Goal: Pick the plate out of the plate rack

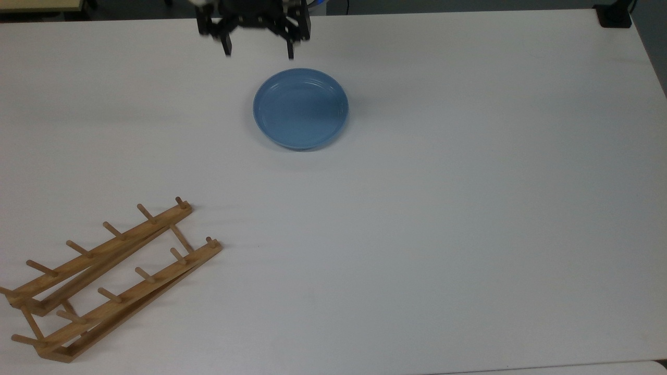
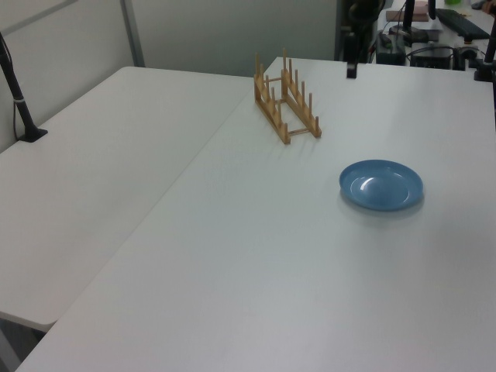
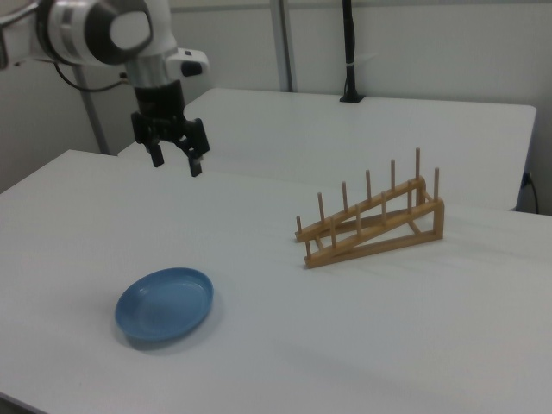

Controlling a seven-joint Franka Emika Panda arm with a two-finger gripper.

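The blue plate (image 1: pixel 300 108) lies flat on the white table, apart from everything; it also shows as a blue plate (image 2: pixel 381 185) in the left view and a blue plate (image 3: pixel 165 304) in the right view. The wooden plate rack (image 1: pixel 107 275) stands with nothing between its pegs at the top view's lower left; the same plate rack (image 2: pixel 285 98) and plate rack (image 3: pixel 371 219) appear in the side views. My gripper (image 1: pixel 258 50) hangs high above the plate's rim, open and holding nothing; in the right view the gripper (image 3: pixel 177 164) is well above the plate.
A black pole base (image 2: pixel 31 133) stands on the neighbouring table at the left view's left. A black clamp (image 1: pixel 615 15) sits at the top view's upper right corner. Cables and equipment (image 2: pixel 434 43) lie behind the table in the left view.
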